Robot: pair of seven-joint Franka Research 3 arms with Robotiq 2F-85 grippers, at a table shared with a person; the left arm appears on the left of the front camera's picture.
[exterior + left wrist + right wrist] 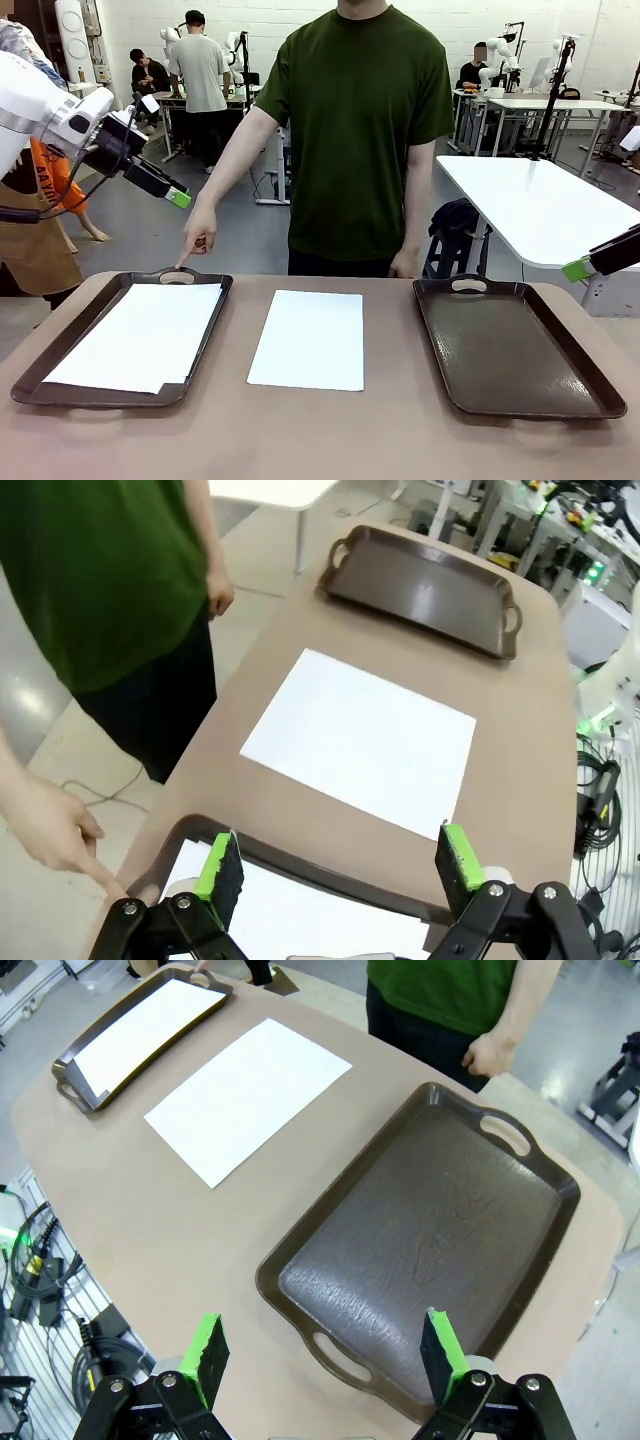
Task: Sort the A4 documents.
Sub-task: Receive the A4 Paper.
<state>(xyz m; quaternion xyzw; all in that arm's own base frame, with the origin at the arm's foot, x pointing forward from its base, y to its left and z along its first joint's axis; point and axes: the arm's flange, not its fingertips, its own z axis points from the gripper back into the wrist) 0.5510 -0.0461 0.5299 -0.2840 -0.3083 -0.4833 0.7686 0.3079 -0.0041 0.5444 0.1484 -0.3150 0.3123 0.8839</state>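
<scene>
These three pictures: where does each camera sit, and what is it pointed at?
Front view: between the arms, facing the person; left pincer raised, right pincer at the edge.
Left wrist view: above the left tray, looking past its open pincer at the loose sheet.
Right wrist view: over the empty tray, open pincer below.
All share the loose sheet.

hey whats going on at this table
A person stands at the far side, pointing a finger at the handle of the left tray, which already holds paper. One loose sheet lies on the table between the trays; the right tray has nothing in it. The left tool and right tool hover open, holding nothing.
</scene>
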